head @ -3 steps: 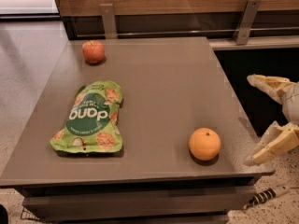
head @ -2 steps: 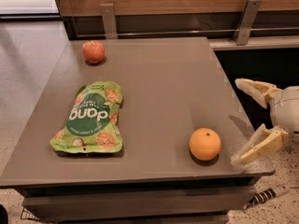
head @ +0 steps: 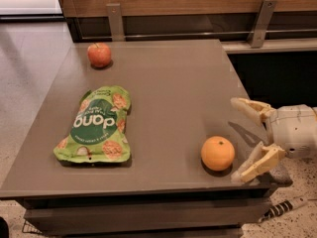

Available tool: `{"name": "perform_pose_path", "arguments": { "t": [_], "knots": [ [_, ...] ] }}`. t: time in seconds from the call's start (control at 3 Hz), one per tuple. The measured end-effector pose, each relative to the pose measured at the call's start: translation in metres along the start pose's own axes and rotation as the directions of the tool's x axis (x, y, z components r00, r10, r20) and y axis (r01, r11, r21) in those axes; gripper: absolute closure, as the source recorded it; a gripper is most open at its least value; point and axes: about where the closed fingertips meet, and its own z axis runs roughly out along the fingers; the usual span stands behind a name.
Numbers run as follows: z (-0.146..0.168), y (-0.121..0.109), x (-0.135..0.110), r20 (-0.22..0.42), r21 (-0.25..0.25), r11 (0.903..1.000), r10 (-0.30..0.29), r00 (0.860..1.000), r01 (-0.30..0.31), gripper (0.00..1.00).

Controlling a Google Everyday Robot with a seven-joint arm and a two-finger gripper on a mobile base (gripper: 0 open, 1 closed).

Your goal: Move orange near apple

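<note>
- Camera view: a grey-brown table (head: 168, 83) stands against a wood-panelled wall with two metal brackets (head: 115, 21), and pale floor lies to the left
- The orange (head: 217, 153) sits near the table's front right corner, well apart from the apple (head: 99, 54), which rests at the back left corner
- A green snack pouch (head: 95, 125) lies flat on the left half, just to the left of the straight line from one fruit to the other
- The gripper (head: 236, 140) hangs at the table's right edge, just beside the orange, with its two pale fingers spread wide and holding nothing; the lower finger is close to the front edge
- The step in hand looks like the reach for the orange. The fingers should straddle the fruit at its widest part, centred, before closing, because a round fruit nudged off-centre would likely roll and the front edge is near
- For the carry, lifting clear and passing to the right of the pouch should avoid dragging it; the orange should be set down beside the apple without bumping it
</note>
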Motion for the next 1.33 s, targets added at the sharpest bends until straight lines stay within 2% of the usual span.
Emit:
{"name": "perform_pose_path", "arguments": {
  "t": [0.33, 0.67, 1.33],
  "knots": [
    [0.012, 0.011, 0.009, 0.0, -0.035, 0.9989, 0.031, 1.0, -0.031, 0.0],
    [0.023, 0.017, 0.013, 0.006, -0.063, 0.9971, 0.043, 0.999, -0.042, 0.18],
    [0.032, 0.023, 0.012, 0.003, -0.08, 0.9964, 0.027, 1.0, -0.026, 0.64]
  ]
}}
